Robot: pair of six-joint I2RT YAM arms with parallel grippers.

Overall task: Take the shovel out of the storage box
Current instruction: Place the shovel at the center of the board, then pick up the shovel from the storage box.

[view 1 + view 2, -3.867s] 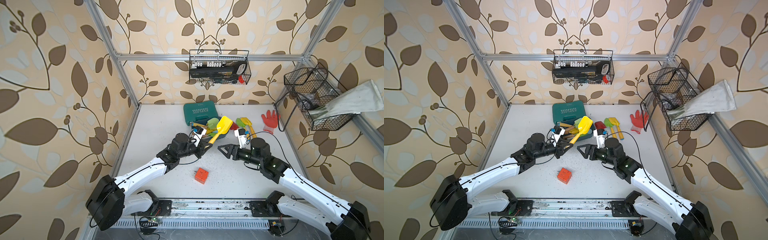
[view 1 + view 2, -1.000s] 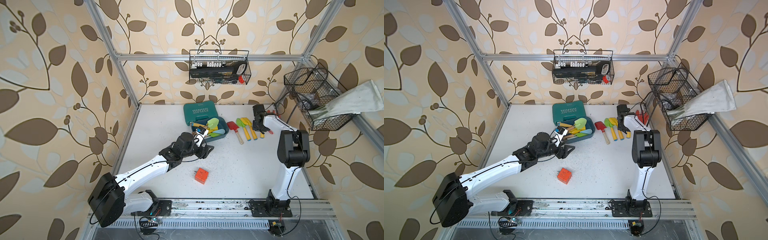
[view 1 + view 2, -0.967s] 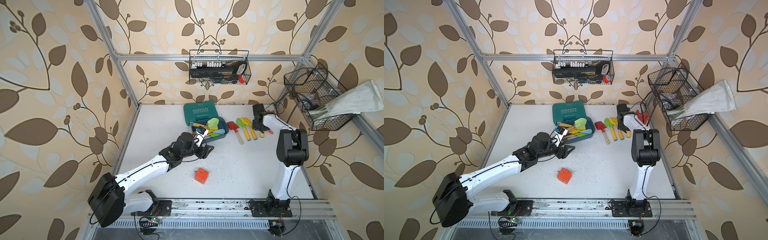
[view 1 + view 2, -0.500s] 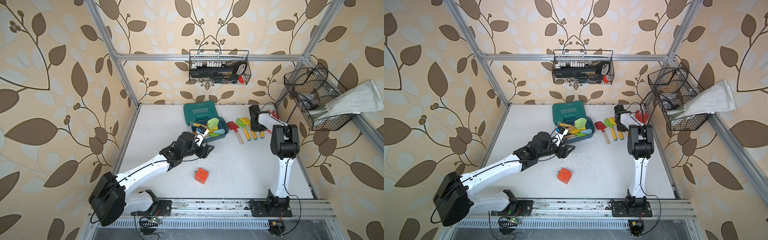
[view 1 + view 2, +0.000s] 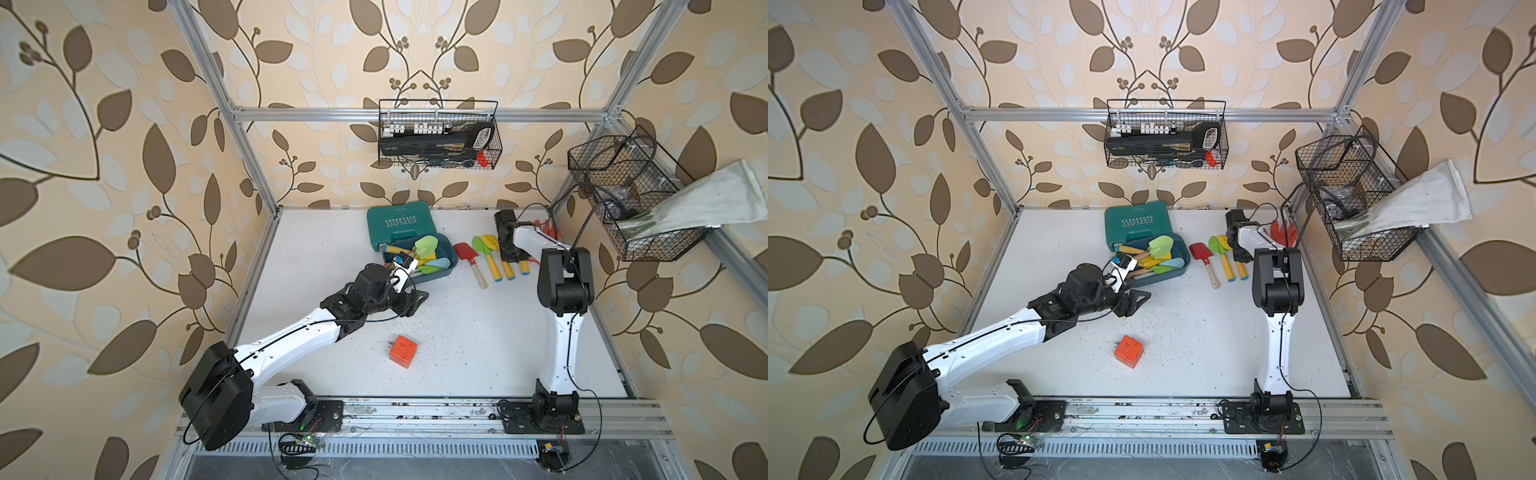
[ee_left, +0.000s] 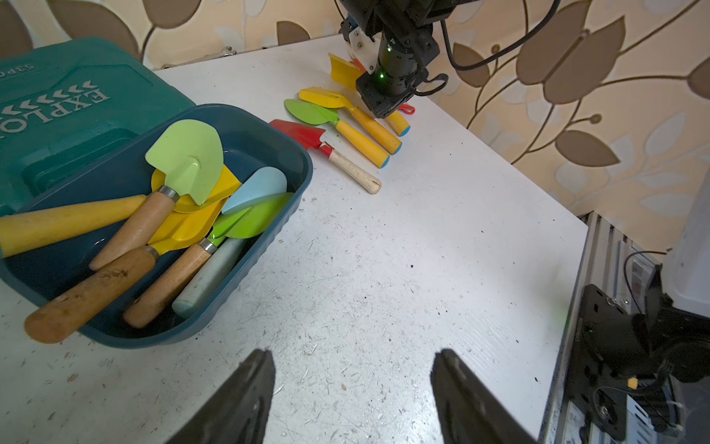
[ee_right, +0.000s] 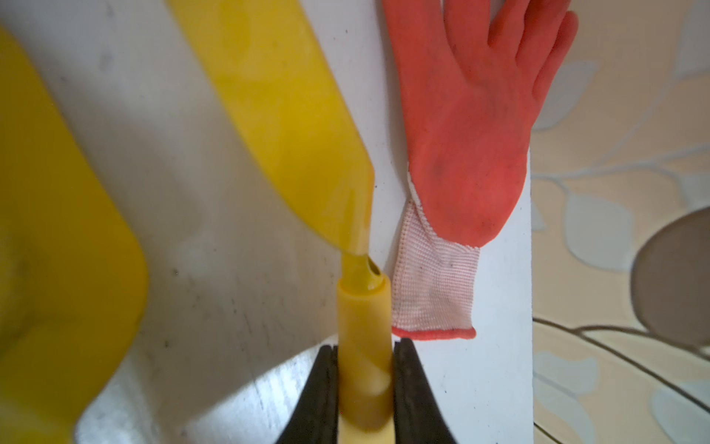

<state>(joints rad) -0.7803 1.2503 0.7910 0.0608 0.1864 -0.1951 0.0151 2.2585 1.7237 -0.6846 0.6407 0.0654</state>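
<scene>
- Several remaining shovels (image 6: 188,157) lay crossed inside the storage box (image 6: 261,250), which sat by the middle of the table's far edge, against the green tool case (image 6: 77,100).
- Right gripper (image 7: 365,346): fingers (image 7: 322,384) clamped on the handle of the yellow shovel (image 7: 307,146), out of the box and low near the table's far right corner, just beside the red glove (image 7: 468,127). Whether the handle rested on the table (image 6: 384,269), could not tell.
- Left gripper (image 6: 353,357): fingers (image 6: 246,399) spread wide, holding nothing, hovering over bare table just in front of the box's near wall.
- Risk, judged: the blade stood partly on edge, so a release here might let it roll onto the glove or against the row of three shovels (image 6: 307,112) lying alongside.
- Risk, judged: the right wrist hung close over that row, so a careless withdrawal could drag a neighbour's handle out of line.
- Risk, judged: the handles in the box overlapped, so a reach by the left fingers could nudge the box or lift two tools at once.
- Against the earliest frame: then the left fingers held the yellow shovel up over the box, and the right gripper waited open near the table's middle. Now the shovel had changed arms and travelled to the far right.
- Against one second back: the right elbow had folded inward, while the shovel end shifted only slightly. The left arm looked unmoved. The orange cube (image 5: 402,351) sat where it had been.
</scene>
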